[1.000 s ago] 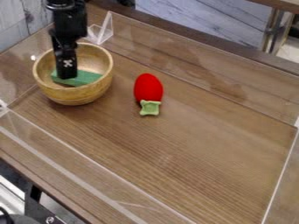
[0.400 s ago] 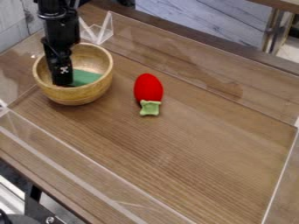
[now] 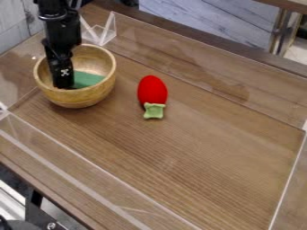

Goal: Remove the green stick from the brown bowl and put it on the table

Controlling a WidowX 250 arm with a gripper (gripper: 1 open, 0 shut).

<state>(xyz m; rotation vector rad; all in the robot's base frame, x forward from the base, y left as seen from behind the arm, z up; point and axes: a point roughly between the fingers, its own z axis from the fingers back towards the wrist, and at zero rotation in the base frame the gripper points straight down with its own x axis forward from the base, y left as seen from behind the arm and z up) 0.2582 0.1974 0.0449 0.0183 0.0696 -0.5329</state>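
The brown bowl (image 3: 79,95) stands at the back left of the table (image 3: 204,157). Inside it lies the green stick (image 3: 89,81), showing as a green patch on the bowl's floor right of the gripper. My black gripper (image 3: 61,78) reaches straight down into the bowl, its tip low on the left side of the inside, just beside or on the stick's left end. Its jaws stand wide and I see nothing lifted between them. The stick's left part is hidden behind the gripper.
A red strawberry-like toy (image 3: 151,91) with a small green stem lies on the table right of the bowl. Clear acrylic walls (image 3: 106,31) run along the table's edges, close behind and left of the bowl.
The gripper has shifted a little to the left inside the bowl since a second ago, then held still. The stick and the bowl have not moved.
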